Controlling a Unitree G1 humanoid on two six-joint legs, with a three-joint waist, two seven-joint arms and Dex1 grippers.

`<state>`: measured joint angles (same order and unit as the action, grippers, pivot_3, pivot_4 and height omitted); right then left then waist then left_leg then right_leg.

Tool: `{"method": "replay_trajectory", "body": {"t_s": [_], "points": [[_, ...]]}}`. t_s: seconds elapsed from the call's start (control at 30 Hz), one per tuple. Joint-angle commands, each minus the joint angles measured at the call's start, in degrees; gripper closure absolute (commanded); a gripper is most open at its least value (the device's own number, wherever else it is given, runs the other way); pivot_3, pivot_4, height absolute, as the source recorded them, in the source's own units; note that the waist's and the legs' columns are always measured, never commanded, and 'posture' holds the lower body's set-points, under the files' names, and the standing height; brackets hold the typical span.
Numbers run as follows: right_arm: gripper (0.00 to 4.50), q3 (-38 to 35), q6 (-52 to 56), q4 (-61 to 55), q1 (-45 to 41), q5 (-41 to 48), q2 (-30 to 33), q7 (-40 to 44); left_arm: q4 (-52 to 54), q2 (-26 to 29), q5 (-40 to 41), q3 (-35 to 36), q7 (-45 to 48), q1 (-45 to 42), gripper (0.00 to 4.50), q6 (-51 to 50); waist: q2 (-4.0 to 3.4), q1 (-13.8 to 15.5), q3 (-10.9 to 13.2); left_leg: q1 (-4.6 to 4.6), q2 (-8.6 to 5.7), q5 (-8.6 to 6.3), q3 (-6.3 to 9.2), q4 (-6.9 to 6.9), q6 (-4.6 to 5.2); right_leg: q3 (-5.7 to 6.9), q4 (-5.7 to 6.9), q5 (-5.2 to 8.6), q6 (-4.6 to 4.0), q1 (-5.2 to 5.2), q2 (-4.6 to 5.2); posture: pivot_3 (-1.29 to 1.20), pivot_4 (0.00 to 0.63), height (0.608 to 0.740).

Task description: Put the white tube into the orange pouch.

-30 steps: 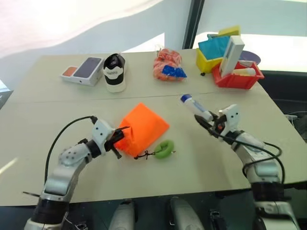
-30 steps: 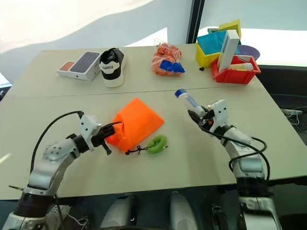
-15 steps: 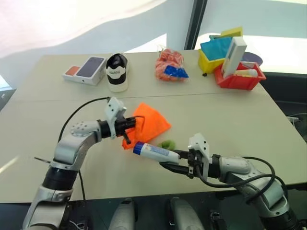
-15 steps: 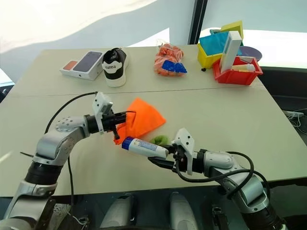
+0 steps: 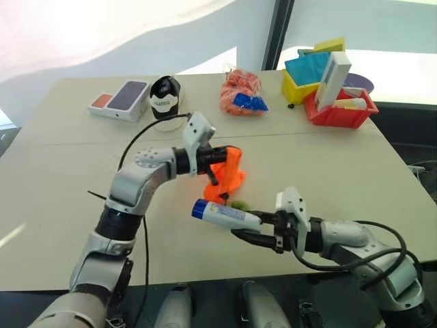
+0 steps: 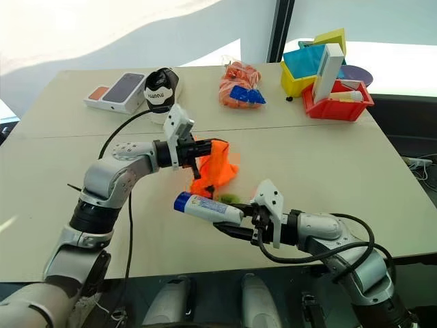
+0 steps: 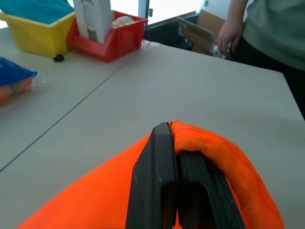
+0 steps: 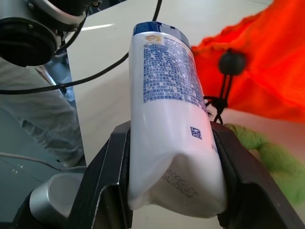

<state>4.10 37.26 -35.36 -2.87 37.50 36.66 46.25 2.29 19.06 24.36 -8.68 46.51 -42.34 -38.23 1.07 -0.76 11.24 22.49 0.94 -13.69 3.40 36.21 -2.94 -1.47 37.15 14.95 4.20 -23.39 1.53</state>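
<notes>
Lab or test room, not a home. Plain beige table [image 5: 61,171] made of two tops pushed together, set with unrelated props: phone box [image 5: 120,100], shoe [image 5: 164,100], orange mesh bag [image 5: 240,92], yellow bin [image 5: 300,80] and red bin [image 5: 339,109] of parts. Big window behind with a dark frame post [image 5: 276,31]. Left wrist view: cardboard box [image 7: 202,31] on the floor past the table edge, a person [image 7: 267,28] standing by. Bare cables on the arms.
</notes>
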Motion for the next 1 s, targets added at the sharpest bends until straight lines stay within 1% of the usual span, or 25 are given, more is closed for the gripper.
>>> {"method": "replay_trajectory", "body": {"t_s": [0.03, 0.27, 0.37, 0.43, 0.6, 0.77, 1.0], "points": [[2.98, -3.93, -0.24, -2.97, 1.53, 1.82, 1.09, -0.80, 1.80, 0.34, -0.24, -0.77, 0.61, -0.46, 4.50, 0.13, 0.00, -0.17, 0.00, -0.02, 0.00, 0.00, 0.00, -0.01, 0.00, -0.01, 0.00, 0.00, -0.01, 0.00, 0.00, 0.00, 0.150, 0.740], [2.98, -9.16, -0.35, -4.72, 7.21, 2.74, 3.27, -1.89, 4.15, 3.06, -1.14, -2.96, 0.91, 3.91, 4.50, -1.73, 0.00, -0.05, 0.00, -0.03, 0.01, 0.00, 0.00, -0.03, 0.00, -0.01, 0.02, 0.00, -0.01, -0.01, -0.01, 0.00, 0.150, 0.740], [2.98, -12.27, 0.40, -6.68, 11.93, 4.12, 3.52, -3.25, 6.77, 3.82, -1.00, -3.89, 0.54, 7.24, 4.50, -3.42, 0.00, 0.05, 0.00, -0.01, 0.01, 0.00, 0.00, -0.02, 0.00, -0.02, 0.01, 0.00, -0.01, -0.01, 0.01, 0.00, 0.150, 0.740], [2.98, -13.10, 0.84, -7.67, 13.95, 4.32, 3.71, -4.07, 8.05, 3.65, -0.58, -3.80, -0.08, 8.26, 4.50, -4.69, 0.00, 0.11, 0.00, -0.01, 0.00, 0.00, 0.00, -0.02, 0.00, -0.02, -0.01, 0.01, -0.02, 0.01, 0.02, 0.00, 0.150, 0.740], [2.98, -11.36, 1.40, -9.69, 15.52, 3.52, 3.13, -6.47, 10.15, 2.89, -0.09, -4.02, -0.89, 9.35, 4.50, -6.54, 0.01, -0.01, 0.01, -0.03, 0.00, 0.00, -0.01, 0.05, 0.00, -0.03, 0.00, 0.20, -0.09, 0.04, 0.02, 0.00, 0.150, 0.740], [2.98, -7.66, 2.67, -8.99, 12.22, 1.18, 1.11, -11.63, 11.40, 2.55, 0.05, -4.13, -0.91, 9.16, 4.50, -7.84, 0.01, -0.06, 0.01, -0.06, 0.01, 0.00, -0.02, 0.03, 0.00, -0.05, 0.01, 0.20, -0.10, 0.03, 0.00, 0.00, 0.150, 0.740], [2.98, -3.29, 4.13, -5.97, 7.93, -4.00, -3.72, -19.95, 14.26, 3.11, 1.38, -4.29, -0.32, 8.77, 4.50, -9.96, 0.01, 0.01, 0.01, -0.02, 0.00, 0.00, -0.02, 0.02, 0.00, -0.05, -0.02, 0.20, -0.09, 0.03, 0.02, 0.00, 0.150, 0.740]]}}
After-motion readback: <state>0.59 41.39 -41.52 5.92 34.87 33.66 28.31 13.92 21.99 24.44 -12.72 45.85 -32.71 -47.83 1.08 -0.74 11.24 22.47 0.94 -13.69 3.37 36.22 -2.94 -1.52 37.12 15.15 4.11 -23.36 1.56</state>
